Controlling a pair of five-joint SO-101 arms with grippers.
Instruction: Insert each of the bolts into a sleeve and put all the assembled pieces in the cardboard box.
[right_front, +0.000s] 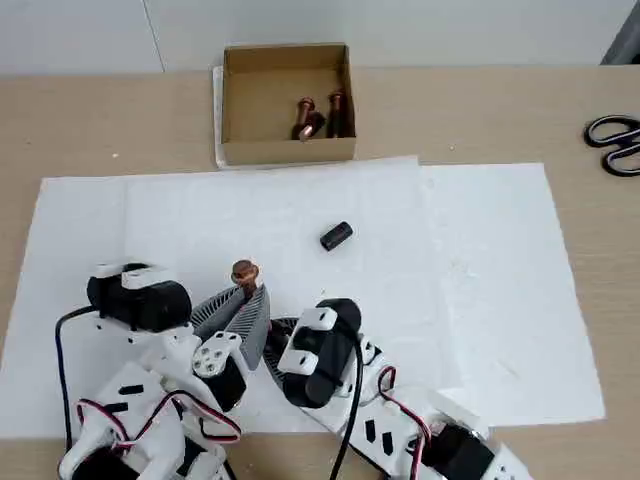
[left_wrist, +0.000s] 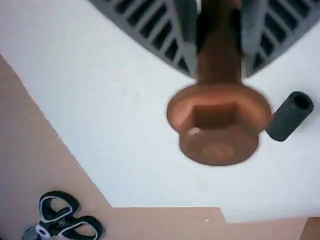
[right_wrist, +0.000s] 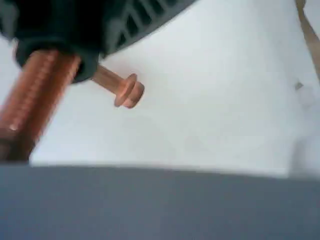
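My left gripper (right_front: 243, 296) is shut on a copper bolt (right_front: 244, 272), head pointing away from the arm, above the white paper. In the left wrist view the bolt (left_wrist: 219, 120) is clamped by its shaft between the ribbed fingers (left_wrist: 150, 25). A loose black sleeve (right_front: 336, 236) lies on the paper beyond it, also seen as the sleeve (left_wrist: 290, 116). My right gripper (right_front: 274, 345) sits low beside the left one, holding a black sleeve (right_wrist: 55, 30) with a threaded copper bolt (right_wrist: 37, 100) through it. The cardboard box (right_front: 288, 150) holds three assembled pieces (right_front: 320, 115).
White paper sheets (right_front: 480, 290) cover the table's middle. Black scissors (right_front: 615, 143) lie at the far right edge, also visible as scissors (left_wrist: 62, 220). The two arms' bodies crowd the near edge. The left gripper's bolt (right_wrist: 122, 90) hangs just beyond the right gripper.
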